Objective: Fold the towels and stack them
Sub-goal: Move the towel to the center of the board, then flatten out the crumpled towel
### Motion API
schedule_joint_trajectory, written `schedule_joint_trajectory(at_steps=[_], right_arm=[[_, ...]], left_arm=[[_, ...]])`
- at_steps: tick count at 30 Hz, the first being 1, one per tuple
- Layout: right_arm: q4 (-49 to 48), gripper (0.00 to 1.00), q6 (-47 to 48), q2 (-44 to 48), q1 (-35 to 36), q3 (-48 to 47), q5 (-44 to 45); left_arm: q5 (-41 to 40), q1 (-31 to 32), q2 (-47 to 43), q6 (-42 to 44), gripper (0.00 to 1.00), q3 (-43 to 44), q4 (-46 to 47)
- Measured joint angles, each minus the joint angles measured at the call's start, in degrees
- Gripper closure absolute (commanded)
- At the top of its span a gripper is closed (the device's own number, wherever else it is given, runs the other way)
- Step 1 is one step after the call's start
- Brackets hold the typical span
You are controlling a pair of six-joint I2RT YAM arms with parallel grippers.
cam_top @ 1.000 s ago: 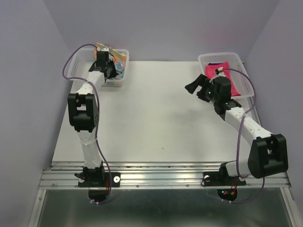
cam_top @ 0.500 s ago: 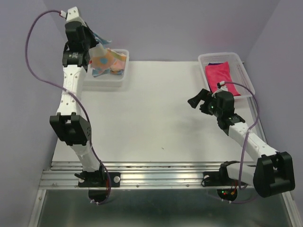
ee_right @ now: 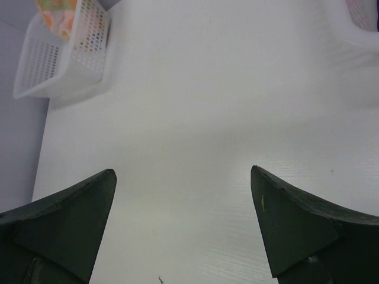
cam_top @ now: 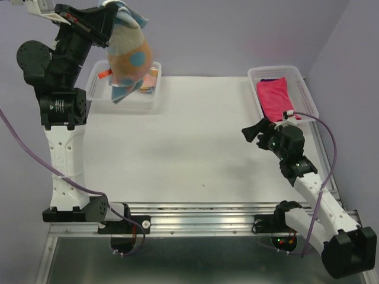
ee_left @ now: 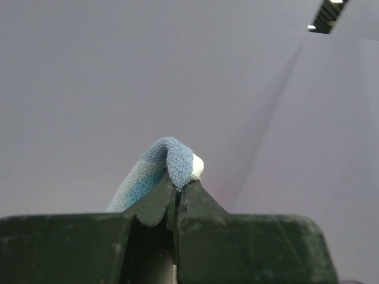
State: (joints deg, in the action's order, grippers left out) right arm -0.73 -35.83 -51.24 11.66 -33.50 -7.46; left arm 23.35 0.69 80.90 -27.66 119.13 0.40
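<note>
My left gripper (cam_top: 112, 13) is raised high above the far-left basket (cam_top: 102, 83), shut on a light-blue patterned towel (cam_top: 127, 56) with orange and blue spots that hangs down over the basket. In the left wrist view the blue cloth (ee_left: 169, 165) is pinched between the shut jaws. An orange-yellow-pink patterned towel (cam_top: 151, 80) lies in that basket. A bright pink towel (cam_top: 273, 96) lies in the far-right basket (cam_top: 305, 89), with a dark purple towel (cam_top: 267, 81) showing behind it. My right gripper (cam_top: 256, 131) is open and empty above the table (cam_top: 189, 136).
The right wrist view shows the white table (ee_right: 207, 118) below my open fingers, the left basket (ee_right: 59, 59) at upper left and the right basket's corner (ee_right: 355, 23) at upper right. Purple walls enclose the table on three sides.
My left arm has swung up and lifted the light-blue patterned towel out of the left basket. My right arm has drawn back toward the near right, still open.
</note>
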Motion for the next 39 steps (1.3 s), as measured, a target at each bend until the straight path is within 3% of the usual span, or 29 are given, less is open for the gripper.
schedule_joint_trajectory(at_steps=[3, 6, 11, 16, 21, 22, 23, 24, 25, 26, 27, 31, 39], right_arm=[[3.8, 0.0, -0.5, 4.3, 0.0, 0.7, 1.6], [6.4, 0.0, -0.9, 8.0, 0.0, 0.7, 2.8], [9.9, 0.0, -1.3, 13.6, 0.0, 0.7, 4.3], [14.5, 0.0, -1.3, 17.8, 0.0, 0.7, 7.0], [17.4, 0.0, -1.2, 19.2, 0.0, 0.7, 9.4], [17.8, 0.0, -1.1, 19.1, 0.0, 0.7, 9.7], [18.3, 0.0, -1.0, 18.7, 0.0, 0.7, 10.0], [18.7, 0.0, -0.7, 18.1, 0.0, 0.7, 10.1], [18.9, 0.0, -0.4, 17.4, 0.0, 0.7, 10.3], [19.3, 0.0, 0.0, 16.6, 0.0, 0.7, 10.3], [19.6, 0.0, 0.2, 15.9, 0.0, 0.7, 10.2], [19.6, 0.0, 1.9, 9.7, 0.0, 0.7, 8.3], [18.2, 0.0, 4.4, -3.1, 3.4, 0.0, 5.3]], left_arm=[[7.1, 1.8, -4.1, -5.7, 1.0, -6.4, 5.2], [12.1, 8.0, -6.0, -10.5, 1.0, -12.9, 10.1], [16.2, 21.7, -3.5, -13.1, 1.0, -17.7, 12.0], [20.0, 27.9, -1.9, -15.1, 1.0, -24.8, 14.1], [14.0, 27.6, -12.1, -13.7, 1.0, -48.2, 15.1], [10.6, 27.1, -16.0, -12.9, 0.94, -54.4, 12.9], [6.3, 26.4, -19.5, -12.3, 0.73, -60.2, 11.5], [1.7, 25.1, -22.6, -11.9, 0.61, -64.4, 9.6], [-2.7, 23.4, -25.2, -12.0, 0.41, -68.1, 7.5], [-7.3, 20.3, -27.7, -12.2, 0.11, -72.2, 4.6], [-12.5, 16.9, -28.9, -12.4, 0.01, -75.2, 1.4], [-21.5, 8.5, -25.3, -12.1, 0.01, -78.1, -6.6], [-21.2, 8.3, -22.1, -12.0, 0.01, -78.2, -7.9]])
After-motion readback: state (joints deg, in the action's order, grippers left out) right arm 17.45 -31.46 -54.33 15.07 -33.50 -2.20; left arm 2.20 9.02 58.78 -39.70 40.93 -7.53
